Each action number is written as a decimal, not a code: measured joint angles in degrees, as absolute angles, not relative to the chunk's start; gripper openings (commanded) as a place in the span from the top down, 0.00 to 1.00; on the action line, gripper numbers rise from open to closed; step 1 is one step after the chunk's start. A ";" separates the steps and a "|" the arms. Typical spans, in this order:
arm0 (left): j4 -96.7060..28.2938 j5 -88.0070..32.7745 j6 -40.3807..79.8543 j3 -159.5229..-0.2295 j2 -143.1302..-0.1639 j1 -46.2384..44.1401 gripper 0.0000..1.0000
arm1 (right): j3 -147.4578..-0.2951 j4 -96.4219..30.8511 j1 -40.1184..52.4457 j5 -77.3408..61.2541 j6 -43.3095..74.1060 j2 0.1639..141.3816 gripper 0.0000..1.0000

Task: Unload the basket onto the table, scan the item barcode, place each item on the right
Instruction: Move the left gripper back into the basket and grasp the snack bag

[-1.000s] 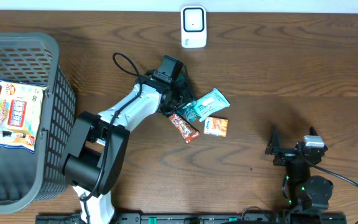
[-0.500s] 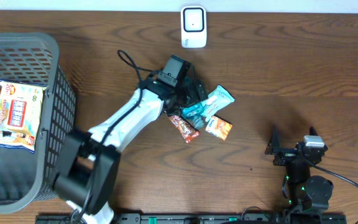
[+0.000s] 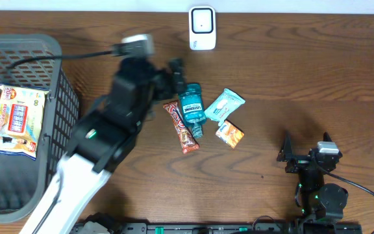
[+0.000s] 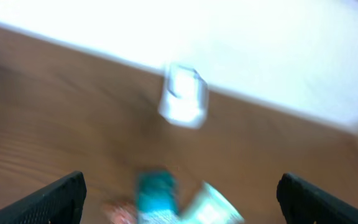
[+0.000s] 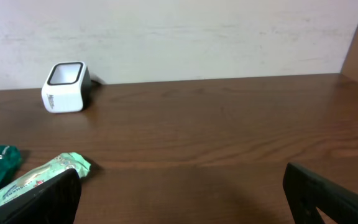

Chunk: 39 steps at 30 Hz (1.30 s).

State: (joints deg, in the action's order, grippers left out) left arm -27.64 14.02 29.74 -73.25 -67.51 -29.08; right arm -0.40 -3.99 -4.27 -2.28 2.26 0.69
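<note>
**While the bottle lies on the table, both grippers stand open**

As I look down from overhead, the mouthwash bottle [image 3: 191,109] lies flat on the table [image 3: 304,78], a little left of centre. Its long side runs from far to near. It is teal with a white label, and nothing holds it.

A snack bar [image 3: 180,127] in a red-brown wrapper lies close along its left side; I cannot tell whether the two touch. Just to the right of the bottle sits a mint-green packet [image 3: 225,104], and an orange packet [image 3: 229,134] lies just nearer than that one.

My left gripper [image 4: 180,186] hangs just beyond the bottle's far end with its jaws spread wide and nothing clamped between them. Its wrist picture is badly blurred. I make out only the bottle low in the middle, the green packet beside it and a pale box farther off.

That box is the white scanner [image 3: 202,27]. It stands at the far edge of the table against the wall, well apart from the bottle.

At the left edge stands a dark mesh basket [image 3: 50,52] with a yellow-and-white snack bag [image 3: 19,120] lying inside it.

My right gripper [image 5: 182,190] sits at the near right, well apart from all the items. Its jaws are wide apart and hold nothing, and its camera looks across bare wood toward the scanner.
</note>
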 measured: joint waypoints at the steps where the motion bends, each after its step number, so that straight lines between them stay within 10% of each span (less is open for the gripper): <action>1: -28.56 18.92 29.10 -73.41 -65.47 -28.40 0.02 | -0.40 -3.99 -4.27 -2.28 2.28 0.69 0.01; 12: -47.46 39.20 35.79 -73.82 -58.43 -4.14 0.02 | -0.40 -4.01 -4.27 -2.15 2.26 0.69 0.01; 26: -49.54 10.37 41.85 -73.76 -65.34 34.89 0.02 | -0.40 -4.01 -4.27 -2.13 2.28 0.69 0.01; 39: -35.18 -3.16 35.18 -63.94 -85.12 46.78 0.02 | -0.40 -3.97 -4.27 -2.11 2.28 0.69 0.01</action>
State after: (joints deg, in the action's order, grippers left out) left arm -35.18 -3.16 35.18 -63.94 -85.12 46.78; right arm -0.40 -3.97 -4.27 -2.11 2.28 0.69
